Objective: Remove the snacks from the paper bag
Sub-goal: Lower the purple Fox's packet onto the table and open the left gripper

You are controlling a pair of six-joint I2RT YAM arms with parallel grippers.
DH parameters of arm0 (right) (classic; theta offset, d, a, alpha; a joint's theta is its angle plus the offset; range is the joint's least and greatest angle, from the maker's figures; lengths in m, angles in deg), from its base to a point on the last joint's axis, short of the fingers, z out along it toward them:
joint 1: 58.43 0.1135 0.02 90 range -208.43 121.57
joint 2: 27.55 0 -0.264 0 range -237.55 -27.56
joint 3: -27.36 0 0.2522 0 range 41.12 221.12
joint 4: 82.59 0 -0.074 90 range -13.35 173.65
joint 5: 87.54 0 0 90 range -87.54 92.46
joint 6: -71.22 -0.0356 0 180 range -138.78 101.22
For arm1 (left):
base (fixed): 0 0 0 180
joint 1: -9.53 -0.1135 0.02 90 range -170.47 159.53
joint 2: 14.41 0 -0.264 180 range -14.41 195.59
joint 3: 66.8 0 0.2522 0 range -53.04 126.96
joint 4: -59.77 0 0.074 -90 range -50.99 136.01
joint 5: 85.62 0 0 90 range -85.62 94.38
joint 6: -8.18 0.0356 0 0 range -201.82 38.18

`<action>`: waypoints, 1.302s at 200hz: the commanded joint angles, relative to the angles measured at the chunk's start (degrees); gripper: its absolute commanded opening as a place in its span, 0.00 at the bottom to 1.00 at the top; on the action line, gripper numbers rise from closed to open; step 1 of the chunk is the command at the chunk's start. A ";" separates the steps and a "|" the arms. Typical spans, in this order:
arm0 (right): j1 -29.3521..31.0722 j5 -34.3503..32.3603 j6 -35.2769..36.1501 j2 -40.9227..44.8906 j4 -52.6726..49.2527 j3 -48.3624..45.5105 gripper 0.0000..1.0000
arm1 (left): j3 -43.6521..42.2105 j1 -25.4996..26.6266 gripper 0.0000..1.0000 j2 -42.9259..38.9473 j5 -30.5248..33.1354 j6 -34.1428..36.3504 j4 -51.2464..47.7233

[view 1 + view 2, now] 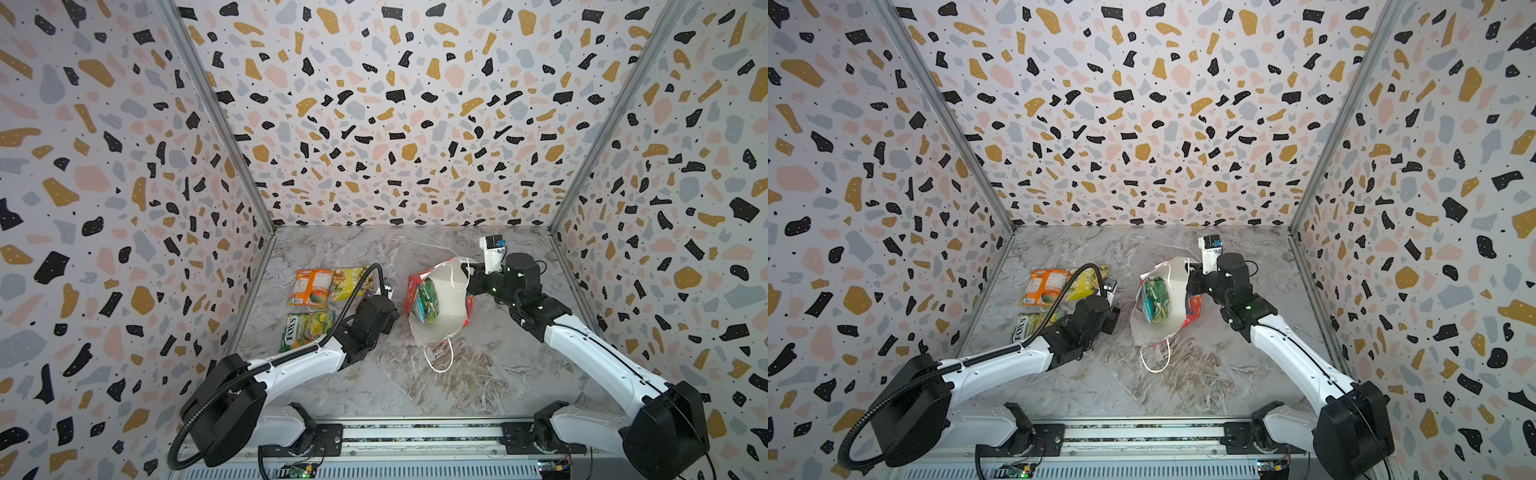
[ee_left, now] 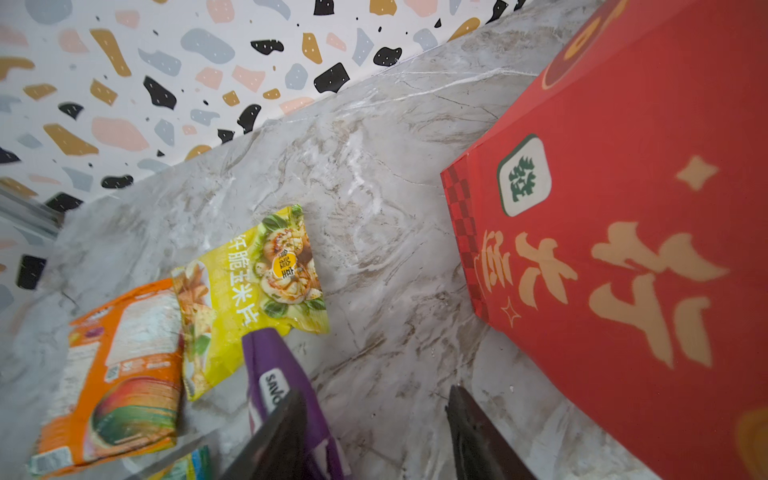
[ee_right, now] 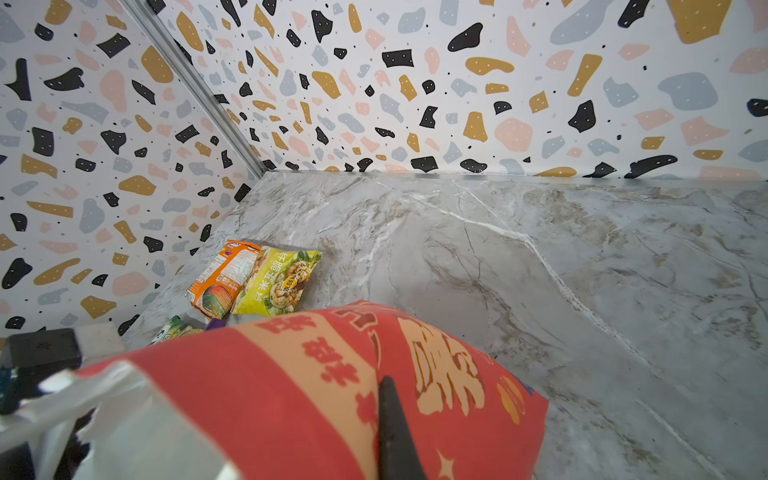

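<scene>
The left gripper (image 2: 376,395) stands spread beside the purple packet (image 2: 272,374); the right gripper (image 1: 471,277) pinches the paper bag (image 1: 444,326) at its rim. Around them lie the marble tabletop (image 1: 478,374) and terrazzo walls (image 1: 395,124). The orange packet (image 1: 309,286), yellow packet (image 1: 351,282) and FOX'S packet (image 1: 307,328) lie out to the left, while the green packets (image 1: 427,301) stand inside the bag.

Upright and open right of centre: red paper bag (image 1: 451,318) holding green packets (image 1: 428,301); flat to its left: orange packet (image 1: 311,287), yellow packet (image 1: 348,283), green-yellow FOX'S packet (image 1: 308,328), purple packet (image 2: 274,365).

Bright, diffuse light leaves only faint shadows on the desk (image 1: 478,374). Both top views keep lines straight at the edges. Wrist views blur the near paper bag (image 3: 270,395) and left tool (image 2: 376,392).
</scene>
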 commanded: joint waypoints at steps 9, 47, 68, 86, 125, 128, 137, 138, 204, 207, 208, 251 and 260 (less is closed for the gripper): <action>-0.24 0.46 -0.68 1.45 3.46 0.87 0.00 | 1.36 -0.15 0.67 -0.37 -3.18 -0.78 -1.18; -0.30 0.45 -0.66 1.94 3.45 0.90 0.00 | 0.51 -0.21 0.75 -0.21 -2.16 -0.88 0.27; -0.32 0.34 -0.62 2.04 3.46 0.78 0.00 | 1.92 -0.27 0.79 1.80 -2.98 -1.08 -2.28; -0.32 0.28 -0.57 2.22 3.60 0.66 0.00 | 1.94 -0.22 0.79 2.47 -4.05 -1.48 -2.21; -0.46 0.47 -0.73 2.14 3.70 0.66 0.00 | 0.17 -0.24 0.78 2.70 -4.76 -1.81 -0.36; -0.36 0.51 -0.70 2.16 3.72 0.63 0.00 | 0.15 -0.23 0.78 2.72 -4.76 -1.78 -0.51; -0.40 0.46 -0.73 2.13 3.65 0.66 0.00 | 0.53 -0.25 0.78 2.63 -4.39 -2.17 -1.46; -0.39 0.50 -0.69 2.09 3.69 0.66 0.00 | 0.60 -0.24 0.78 2.62 -4.39 -2.18 -1.66; -0.46 0.69 -0.78 1.57 3.85 0.74 0.01 | -1.86 -0.21 0.48 -2.32 -11.61 -9.38 -1.67; -0.42 0.77 -0.79 1.48 3.82 0.71 0.01 | -2.27 -0.17 0.47 -2.31 -12.36 -10.08 -1.26; -0.44 0.79 -0.81 1.50 3.82 0.73 0.01 | -2.38 -0.20 0.46 -2.31 -12.64 -10.27 -1.12; -0.50 0.81 -0.76 1.44 3.77 0.75 0.01 | -7.83 0.14 0.23 -4.85 -11.32 -19.37 -1.87; -0.59 0.81 -0.79 1.45 3.88 0.66 0.01 | -9.43 0.14 0.22 -6.35 -11.76 -20.46 -1.82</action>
